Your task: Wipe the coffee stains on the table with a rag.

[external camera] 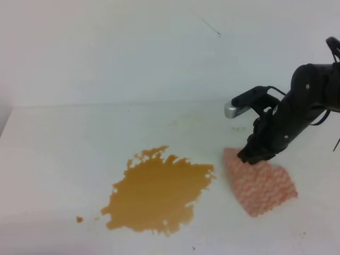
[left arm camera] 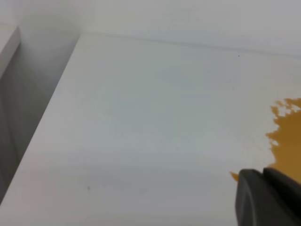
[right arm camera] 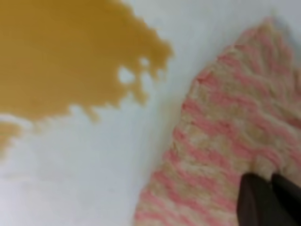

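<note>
Exterior high — no legible writing

We see our right arm (external camera: pixel 313 93) as glossy black rounded segments with small pale screw heads, thin black cables looping beside it, a silver-grey camera module (external camera: pixel 236 109) on a black bracket, and what seem dark blurred fingertips (right arm camera: pixel 268 200).

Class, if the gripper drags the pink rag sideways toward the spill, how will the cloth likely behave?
The rag looks thin and woven, so it will probably bunch or fold rather than slide stiffly. Lying flat on the smooth table, it likely drags easily. It seems light.
</note>
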Robot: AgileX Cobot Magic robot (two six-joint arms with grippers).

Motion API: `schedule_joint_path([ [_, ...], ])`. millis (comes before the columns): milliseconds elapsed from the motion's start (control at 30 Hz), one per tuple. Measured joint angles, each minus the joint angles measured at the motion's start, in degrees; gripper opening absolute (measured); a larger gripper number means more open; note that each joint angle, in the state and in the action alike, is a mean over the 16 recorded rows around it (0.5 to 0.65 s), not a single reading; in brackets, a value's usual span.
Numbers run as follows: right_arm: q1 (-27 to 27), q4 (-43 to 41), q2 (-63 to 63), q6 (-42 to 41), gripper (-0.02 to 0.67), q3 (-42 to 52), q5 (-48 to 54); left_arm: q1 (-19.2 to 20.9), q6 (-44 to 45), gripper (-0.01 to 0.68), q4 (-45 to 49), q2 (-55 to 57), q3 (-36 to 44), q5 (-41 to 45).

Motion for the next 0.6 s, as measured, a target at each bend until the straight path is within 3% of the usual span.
schedule_joint_path([
  [433,0.06,13.4,1.21,-8.0,0.016,-6.28,2.74,0.02,-0.02,-0.002,-0.01,-0.29,0.42,0.38],
  [600,0.09,15.54,2.89,-10.92,0.068,-7.36,3.29,0.02,-0.02,-0.001,-0.01,-0.39,0.56,0.33],
])
